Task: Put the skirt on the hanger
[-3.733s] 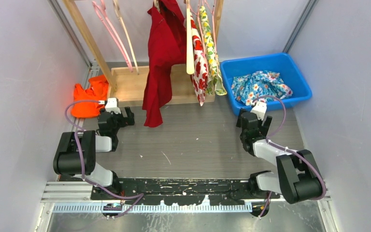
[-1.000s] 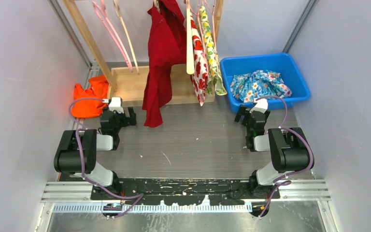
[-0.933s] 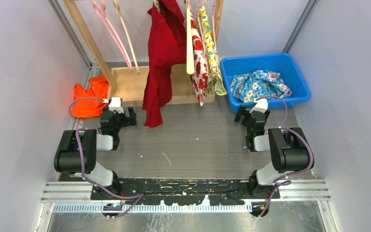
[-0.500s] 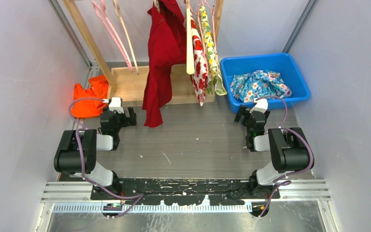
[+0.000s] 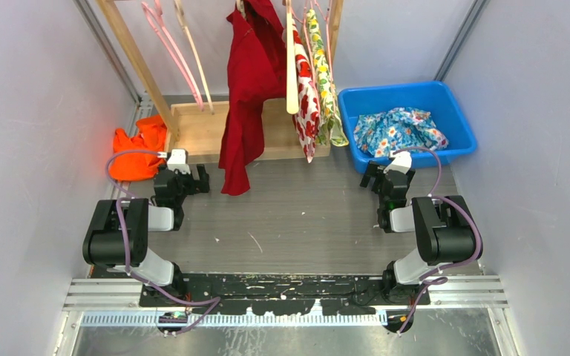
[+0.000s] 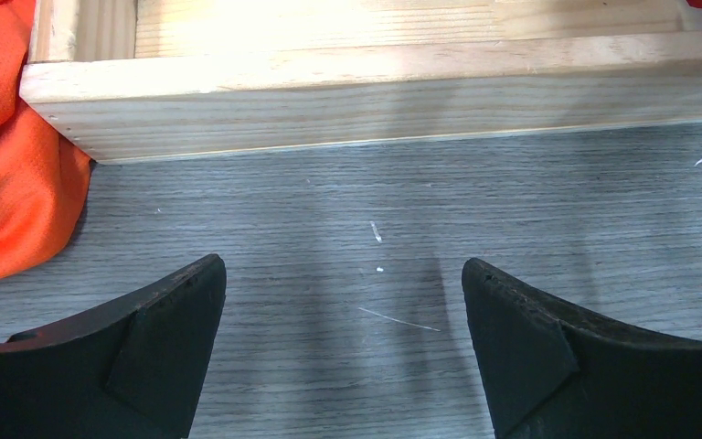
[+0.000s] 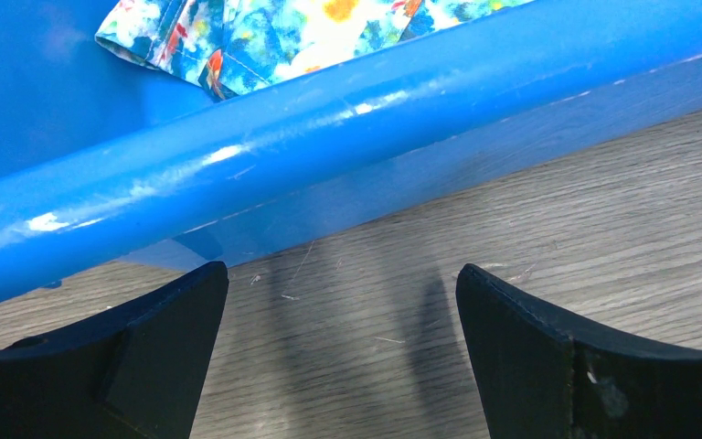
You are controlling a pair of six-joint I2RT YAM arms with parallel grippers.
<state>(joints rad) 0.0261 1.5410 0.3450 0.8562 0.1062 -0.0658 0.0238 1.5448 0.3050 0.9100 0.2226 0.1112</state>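
A crumpled blue floral garment lies in the blue bin; its edge shows over the rim in the right wrist view. An orange garment lies on the floor at the left. I cannot tell which cloth is the skirt. Bare pink hangers hang on the wooden rack's left side. My left gripper is open and holds nothing, low over the floor before the rack's base. My right gripper is open and holds nothing, just short of the bin's front wall.
A red garment and floral garments hang from the rack, with a wooden hanger among them. The rack's wooden base lies across the back. Grey walls close in on both sides.
Nothing has moved over the last second. Since the oldest frame the right arm has shifted and its gripper has turned, still at an angle to the bin.
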